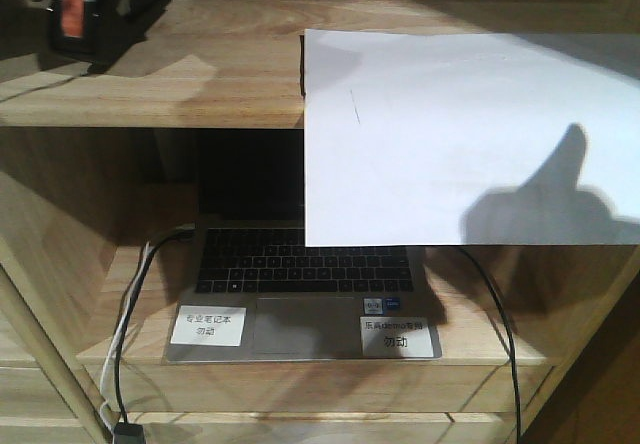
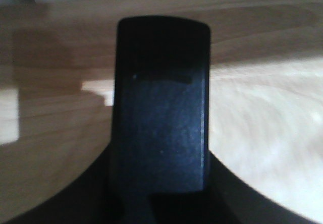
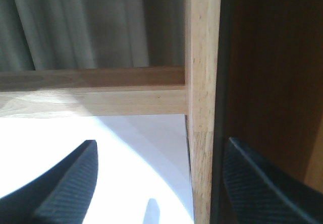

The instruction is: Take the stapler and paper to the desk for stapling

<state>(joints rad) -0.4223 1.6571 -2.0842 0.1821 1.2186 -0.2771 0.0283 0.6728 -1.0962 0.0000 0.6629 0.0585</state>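
Note:
The black stapler (image 1: 72, 14), with an orange patch on top, is at the far left of the upper shelf (image 1: 200, 74). My left gripper (image 1: 105, 9) is around it. In the left wrist view the stapler (image 2: 161, 108) fills the space between the jaws, and my left gripper (image 2: 161, 188) is shut on it. The white paper (image 1: 460, 134) lies on the upper shelf at the right and overhangs its front edge. My right gripper (image 3: 161, 142) is open above the paper (image 3: 126, 158), with its jaws on either side of a shelf post (image 3: 202, 108). The desk is out of view.
An open laptop (image 1: 300, 274) with two white labels sits on the lower shelf under the paper. Cables (image 1: 125, 334) hang at its left and right. A dark panel (image 3: 272, 62) stands right of the shelf post, and grey curtains (image 3: 75, 22) hang behind.

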